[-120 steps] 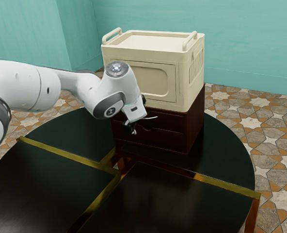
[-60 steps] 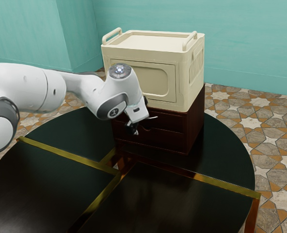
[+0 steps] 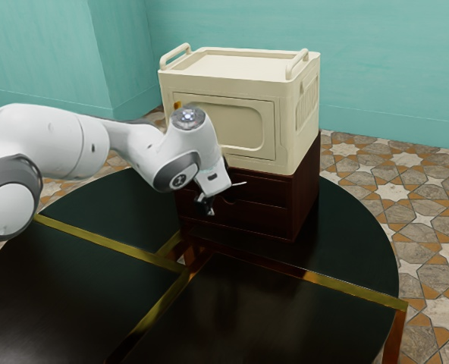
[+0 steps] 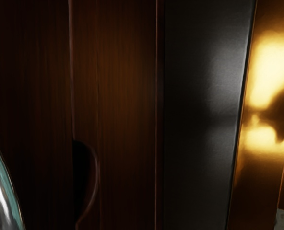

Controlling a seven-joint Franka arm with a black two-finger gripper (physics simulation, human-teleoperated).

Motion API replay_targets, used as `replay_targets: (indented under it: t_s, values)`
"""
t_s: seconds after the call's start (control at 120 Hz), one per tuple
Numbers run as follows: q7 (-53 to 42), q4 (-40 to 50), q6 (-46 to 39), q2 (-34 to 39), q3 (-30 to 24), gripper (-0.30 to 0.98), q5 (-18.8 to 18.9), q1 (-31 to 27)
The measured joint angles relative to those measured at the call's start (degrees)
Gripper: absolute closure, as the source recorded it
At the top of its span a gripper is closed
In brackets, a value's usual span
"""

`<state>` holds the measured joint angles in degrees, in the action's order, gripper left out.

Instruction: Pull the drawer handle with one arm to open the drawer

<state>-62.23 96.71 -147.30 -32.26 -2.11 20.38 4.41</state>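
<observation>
In the exterior view the black gripper [image 3: 206,203] is just in front of the dark red-brown drawer unit [image 3: 261,216], near the exterior view's left part of its front. The drawer fronts look flush with the unit. A thin, pale curved handle [image 3: 240,183] sticks out beside the hand, partly hidden by it. Right of the gripper is a dark notch at a drawer's edge. The wrist view holds the wooden drawer front [image 4: 125,96], the rounded notch [image 4: 86,184] and a shiny curved bar [image 4: 2,184]. How the gripper's fingers stand is unclear.
A cream cabinet [image 3: 304,125] with two top rails rests on the drawer unit, close above the hand. Both stand on a round dark table [image 3: 346,243] with brass strips [image 3: 353,291]. Teal walls [image 3: 391,68] rise behind.
My hand has shifted slightly toward the exterior view's right and a little lower, and the arm behind it has sunk. The drawer unit and the pale handle have stayed in place.
</observation>
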Motion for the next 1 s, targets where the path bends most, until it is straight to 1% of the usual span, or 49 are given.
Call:
replay_targets:
  t_s: [0.125,0.292,0.408,0.575,0.683,0.808,0.892,1.0]
  values:
    - [0.02,0.07,-0.24,-0.19,0.00,-0.01,-0.06,0.03]
    - [0.05,0.71,-0.41,0.01,0.00,0.02,-0.04,0.71]
    - [0.06,1.69,-0.48,0.50,-0.06,0.00,-0.04,0.79]
    - [0.06,4.24,-0.52,2.51,-0.09,0.02,0.24,0.83]
    - [0.08,5.89,-0.53,3.68,-0.20,0.02,0.21,0.86]
    - [0.10,7.24,-0.55,4.67,-0.55,0.02,-0.22,0.81]
    - [0.10,8.30,-0.54,5.85,-1.08,0.05,-0.73,0.69]
    - [0.18,10.04,-0.61,7.08,-1.43,0.03,-0.56,0.54]
